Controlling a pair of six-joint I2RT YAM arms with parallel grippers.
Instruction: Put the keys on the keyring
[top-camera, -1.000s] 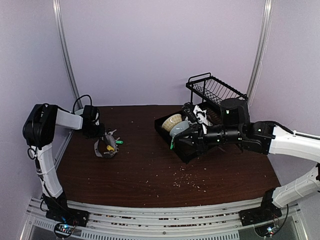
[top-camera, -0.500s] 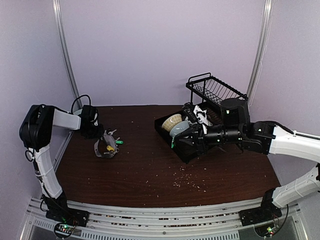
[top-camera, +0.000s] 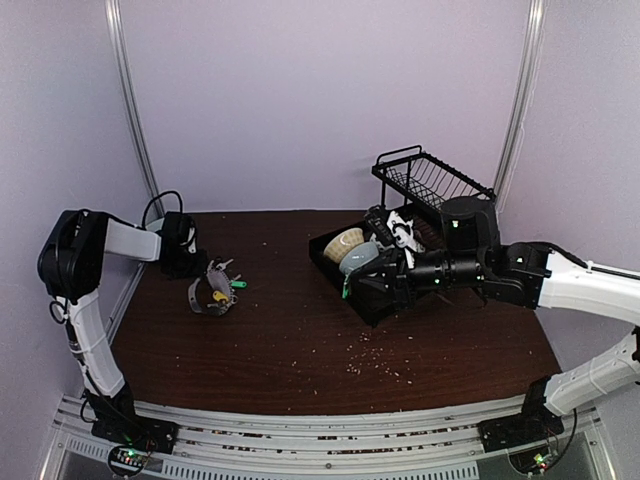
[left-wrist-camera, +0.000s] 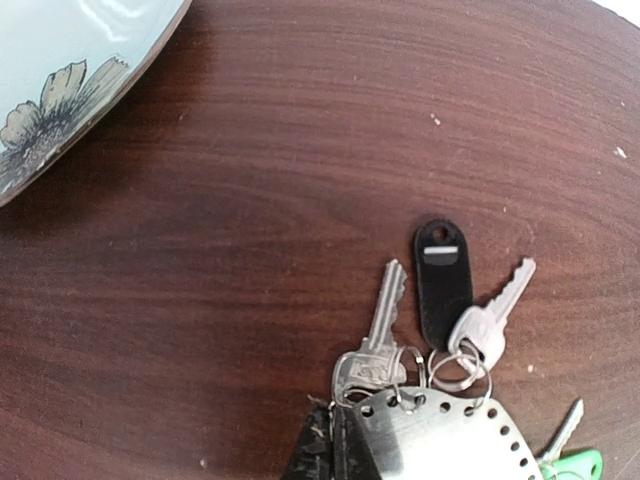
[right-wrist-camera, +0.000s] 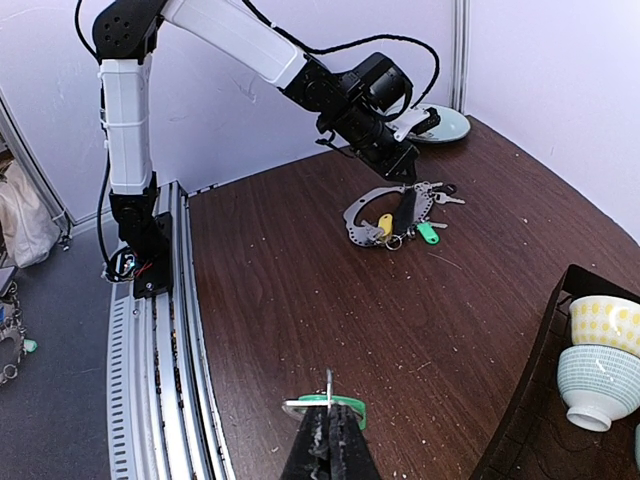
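Several keys (left-wrist-camera: 384, 322) already hang on the keyring (top-camera: 205, 299), and the left gripper (left-wrist-camera: 332, 455) is closed, pinching its rim. One green key (right-wrist-camera: 325, 404) is not yet on it. The right gripper (right-wrist-camera: 327, 441) clamps that key well apart, to the keyring's right. Threading it is what is left.

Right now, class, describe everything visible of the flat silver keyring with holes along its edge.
The flat silver-grey metal keyring is a curved band, open like a horseshoe, with small round holes along its rim. It rests on the dark wooden table. Small wire rings through the holes carry two plain silver keys, a black plastic fob, a green-headed key and a yellow-headed key. The left tool, shut, meets one end of it; whether it truly pinches the band is unclear.
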